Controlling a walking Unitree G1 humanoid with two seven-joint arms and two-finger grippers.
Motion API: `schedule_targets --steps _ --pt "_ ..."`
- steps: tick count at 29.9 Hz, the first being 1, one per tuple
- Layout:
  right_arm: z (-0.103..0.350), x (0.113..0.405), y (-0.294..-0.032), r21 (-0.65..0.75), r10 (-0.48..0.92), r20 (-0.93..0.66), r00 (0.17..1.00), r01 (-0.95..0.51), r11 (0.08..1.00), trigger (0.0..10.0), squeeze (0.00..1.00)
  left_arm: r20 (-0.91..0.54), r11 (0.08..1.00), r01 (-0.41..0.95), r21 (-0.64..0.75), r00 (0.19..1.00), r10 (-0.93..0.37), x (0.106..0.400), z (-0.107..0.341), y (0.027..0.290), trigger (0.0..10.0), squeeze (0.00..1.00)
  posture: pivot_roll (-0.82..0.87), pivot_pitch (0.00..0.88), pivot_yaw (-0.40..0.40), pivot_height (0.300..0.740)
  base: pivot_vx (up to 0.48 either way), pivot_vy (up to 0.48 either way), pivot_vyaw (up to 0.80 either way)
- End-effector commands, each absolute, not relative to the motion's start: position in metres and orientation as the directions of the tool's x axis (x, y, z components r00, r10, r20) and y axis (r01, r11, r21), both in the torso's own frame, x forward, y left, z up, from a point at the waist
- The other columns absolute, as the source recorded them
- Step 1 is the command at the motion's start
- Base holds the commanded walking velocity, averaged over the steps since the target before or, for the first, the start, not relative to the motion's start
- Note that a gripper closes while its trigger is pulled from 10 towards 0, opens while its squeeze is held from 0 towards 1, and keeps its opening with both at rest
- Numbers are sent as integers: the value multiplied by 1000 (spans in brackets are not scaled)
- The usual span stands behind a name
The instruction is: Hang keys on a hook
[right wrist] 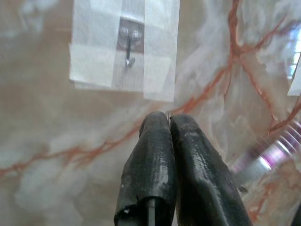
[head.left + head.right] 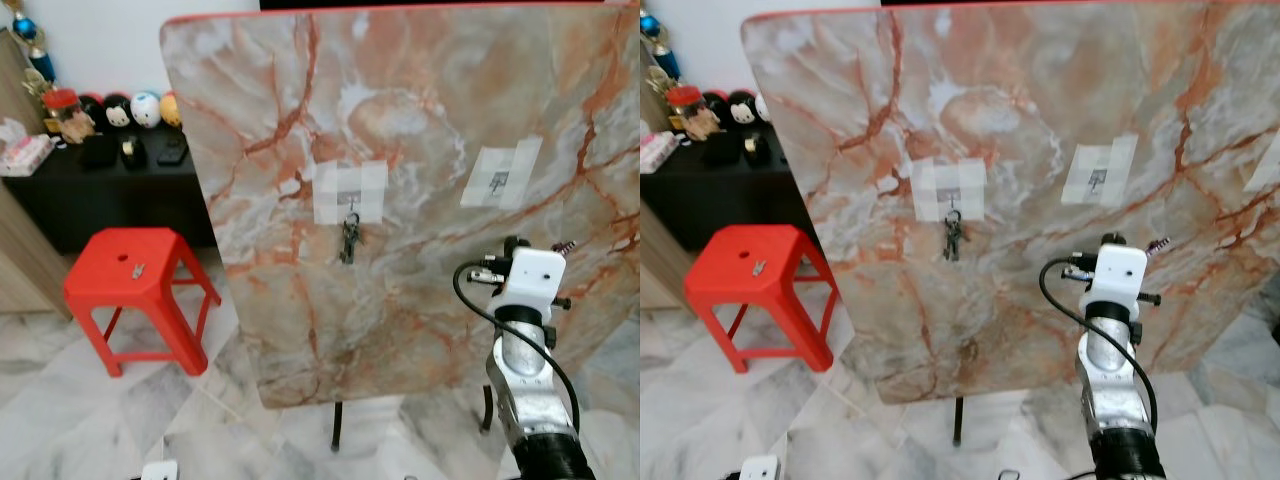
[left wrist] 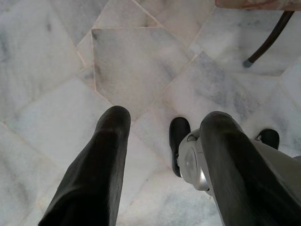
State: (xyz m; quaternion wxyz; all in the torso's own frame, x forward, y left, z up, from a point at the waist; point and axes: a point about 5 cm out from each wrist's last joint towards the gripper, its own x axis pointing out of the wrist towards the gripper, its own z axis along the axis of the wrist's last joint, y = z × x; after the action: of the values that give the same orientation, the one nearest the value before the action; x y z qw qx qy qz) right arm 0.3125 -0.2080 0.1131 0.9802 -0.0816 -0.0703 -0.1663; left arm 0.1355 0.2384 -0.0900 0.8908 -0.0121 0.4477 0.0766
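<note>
Keys (image 2: 349,238) hang from the left taped hook (image 2: 351,203) on the upright marble board (image 2: 420,120). Right gripper (image 1: 168,121), fingers pressed together with a thin sliver between them, faces the second hook (image 1: 128,52). Advise a slow, square approach. Left gripper (image 3: 162,125), spread and empty, hangs over the floor.

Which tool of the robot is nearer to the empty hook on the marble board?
Right. The right tool, shut, is raised before the board just below the empty hook. The left tool hangs low, pointing at the floor.
</note>
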Motion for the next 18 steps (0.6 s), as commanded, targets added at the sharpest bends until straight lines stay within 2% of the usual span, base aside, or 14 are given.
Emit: schedule_targets --steps 1,12,15,18 --pt "132 316 -207 -91 -319 244 916 349 933 10000 0 -806 988 -145 54 578 129 132 -91 241 10000 0 -78 0 0 740 0 0 0" --pt "144 318 -216 -134 -368 302 879 422 897 10000 0 -806 989 -139 53 579 125 132 -91 241 10000 0 -80 0 3 740 0 0 0" --pt "152 323 -214 -248 -327 350 878 423 871 10000 0 -806 989 -138 52 579 123 132 -91 241 10000 0 -79 0 4 740 0 0 0" --pt "157 327 -212 -306 -297 374 879 419 855 10000 0 -805 989 -138 53 580 124 132 -91 241 10000 0 -79 0 5 740 0 0 0"
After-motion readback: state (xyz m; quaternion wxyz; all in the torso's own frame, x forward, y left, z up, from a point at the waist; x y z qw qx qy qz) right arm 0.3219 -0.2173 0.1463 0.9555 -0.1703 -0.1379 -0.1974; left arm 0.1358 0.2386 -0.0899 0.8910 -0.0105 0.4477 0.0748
